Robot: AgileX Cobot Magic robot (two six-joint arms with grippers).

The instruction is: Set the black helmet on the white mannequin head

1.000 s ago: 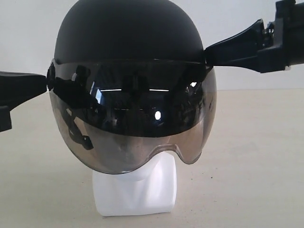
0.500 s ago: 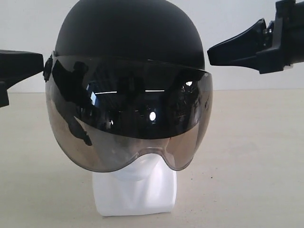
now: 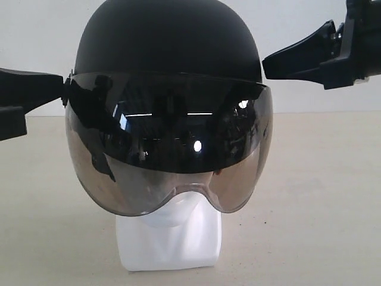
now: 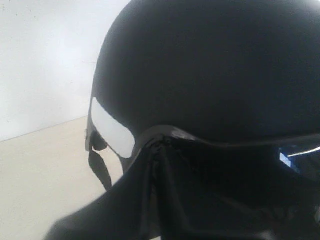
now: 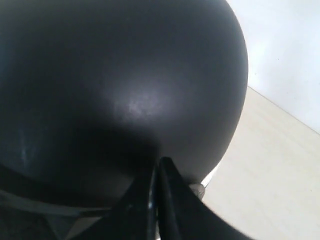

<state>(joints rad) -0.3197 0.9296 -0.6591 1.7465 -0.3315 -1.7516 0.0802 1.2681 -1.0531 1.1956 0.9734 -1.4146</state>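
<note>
The black helmet [image 3: 166,42] sits over the white mannequin head [image 3: 172,238], and its smoky visor [image 3: 169,149] hides the face. Only the chin, neck and squarish base show below. My left gripper [image 3: 59,89] is shut, its tip touching the helmet's side at the visor hinge. The left wrist view shows the shell [image 4: 210,70] close up, with the gripper's [image 4: 162,145] fingers pressed together against the rim. My right gripper [image 3: 266,62] is shut too, its tip at the shell's other side. In the right wrist view its tip [image 5: 159,162] meets the shell [image 5: 125,75].
The beige table [image 3: 321,196] runs around the mannequin base, with a white wall [image 3: 297,24] behind. A white reflective patch [image 4: 112,127] and a dangling black strap [image 4: 100,170] sit at the helmet's lower rim, just behind the visor hinge.
The helmet has tipped, then shifted right and levelled on the head. My left gripper rose and moved right with it. The right gripper drew back slightly to the right.
</note>
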